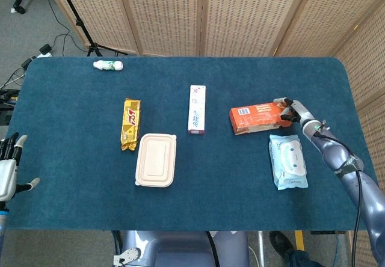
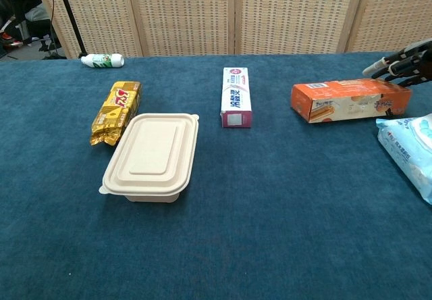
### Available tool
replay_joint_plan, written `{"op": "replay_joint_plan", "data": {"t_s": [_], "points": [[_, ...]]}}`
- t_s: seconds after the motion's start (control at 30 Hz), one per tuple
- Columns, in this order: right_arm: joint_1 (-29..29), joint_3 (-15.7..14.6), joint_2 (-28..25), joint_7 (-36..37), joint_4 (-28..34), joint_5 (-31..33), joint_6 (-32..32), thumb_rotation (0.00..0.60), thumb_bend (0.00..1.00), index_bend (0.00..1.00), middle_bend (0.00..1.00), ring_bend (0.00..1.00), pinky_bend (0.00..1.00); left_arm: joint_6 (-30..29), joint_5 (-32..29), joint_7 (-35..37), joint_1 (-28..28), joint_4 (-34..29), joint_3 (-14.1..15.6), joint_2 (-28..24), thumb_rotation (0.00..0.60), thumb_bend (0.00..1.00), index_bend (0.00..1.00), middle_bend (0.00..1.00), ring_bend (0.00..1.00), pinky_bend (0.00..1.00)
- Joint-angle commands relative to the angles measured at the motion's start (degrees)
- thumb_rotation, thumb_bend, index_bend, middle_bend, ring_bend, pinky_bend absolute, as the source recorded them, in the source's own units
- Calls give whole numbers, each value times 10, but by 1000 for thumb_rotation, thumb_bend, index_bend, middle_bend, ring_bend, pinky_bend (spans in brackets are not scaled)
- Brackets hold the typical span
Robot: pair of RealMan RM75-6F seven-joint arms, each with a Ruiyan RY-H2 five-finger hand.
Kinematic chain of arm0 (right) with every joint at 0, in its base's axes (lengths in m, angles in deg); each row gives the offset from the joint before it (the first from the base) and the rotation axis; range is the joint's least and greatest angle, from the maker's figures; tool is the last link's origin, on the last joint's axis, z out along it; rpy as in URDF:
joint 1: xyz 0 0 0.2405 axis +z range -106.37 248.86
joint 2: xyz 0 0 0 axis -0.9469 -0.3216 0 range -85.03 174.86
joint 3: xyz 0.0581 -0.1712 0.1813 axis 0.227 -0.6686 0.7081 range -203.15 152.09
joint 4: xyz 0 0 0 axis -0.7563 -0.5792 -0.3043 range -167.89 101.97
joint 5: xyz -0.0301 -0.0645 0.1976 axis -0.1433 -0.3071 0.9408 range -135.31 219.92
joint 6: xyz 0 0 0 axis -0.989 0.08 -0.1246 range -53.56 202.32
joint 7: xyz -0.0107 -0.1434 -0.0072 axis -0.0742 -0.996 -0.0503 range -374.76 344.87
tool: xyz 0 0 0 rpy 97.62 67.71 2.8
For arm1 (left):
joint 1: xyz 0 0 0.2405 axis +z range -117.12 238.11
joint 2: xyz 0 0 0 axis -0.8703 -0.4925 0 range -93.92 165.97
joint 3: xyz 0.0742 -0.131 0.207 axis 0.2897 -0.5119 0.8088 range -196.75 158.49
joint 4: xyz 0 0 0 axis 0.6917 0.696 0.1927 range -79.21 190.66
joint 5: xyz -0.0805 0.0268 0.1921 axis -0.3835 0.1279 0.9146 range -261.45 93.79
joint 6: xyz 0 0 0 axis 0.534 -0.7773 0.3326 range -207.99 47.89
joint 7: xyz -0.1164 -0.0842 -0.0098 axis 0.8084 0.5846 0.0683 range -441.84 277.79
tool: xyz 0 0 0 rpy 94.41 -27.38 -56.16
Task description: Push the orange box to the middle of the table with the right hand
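Woven wicker screens stand behind a wide bench [image 1: 72, 189] covered in dark blue cloth. On it, right of centre, lies the orange box [image 1: 257, 118], flat on its broad side and turned slightly askew, its left end just short of a white and pink toothpaste carton [image 1: 197, 109] that lies lengthwise at mid-bench.

At the box's right end is the right hand [image 1: 291, 110], reaching in low from the right edge on an outstretched, nearly level forearm. Its fingers [image 2: 395, 61] are extended and held loosely apart, touching the end of the box; it grips nothing and only presses. The left hand [image 1: 7, 169] hovers at the bench's near left corner, fingers spread, holding nothing.

A pale blue pack of wet wipes [image 1: 288, 162] lies just in front of the right wrist. Further left are a beige lidded food container [image 1: 156, 159], a yellow snack packet [image 1: 130, 123] touching its far left corner, and a small white bottle [image 1: 108, 65] on its side near the far edge.

The likely risk: contact sits at one end only, so further pushing could spin the box (it is already skewed) or run it into the toothpaste carton. The forearm might also drag the wipes.
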Motion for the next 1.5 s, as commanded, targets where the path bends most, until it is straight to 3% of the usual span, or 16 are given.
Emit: {"op": "replay_joint_plan", "data": {"t_s": [0.03, 0.33, 1.0, 1.23, 1.5], "points": [[13, 1, 7, -2, -3, 2, 2, 600, 1000, 182, 107, 0, 76, 0, -1, -1, 0, 0, 0, 0, 600, 0, 0, 0, 0, 0], [50, -1, 24, 5, -12, 12, 5, 600, 1000, 182, 109, 0, 100, 0, -8, 2, 0, 3, -3, 1, 600, 0, 0, 0, 0, 0], [43, 8, -7, -29, 89, 17, 30, 600, 1000, 196, 127, 18, 113, 0, -2, 3, -1, 4, 1, 1, 600, 0, 0, 0, 0, 0], [68, -4, 2, -33, 79, 13, 27, 600, 1000, 220, 152, 85, 113, 1, -4, -4, -3, 5, 2, 5, 600, 0, 0, 0, 0, 0], [88, -15, 11, -32, 86, 12, 17, 600, 1000, 228, 161, 82, 113, 4, -10, -5, -4, 8, 0, 6, 600, 0, 0, 0, 0, 0]]}}
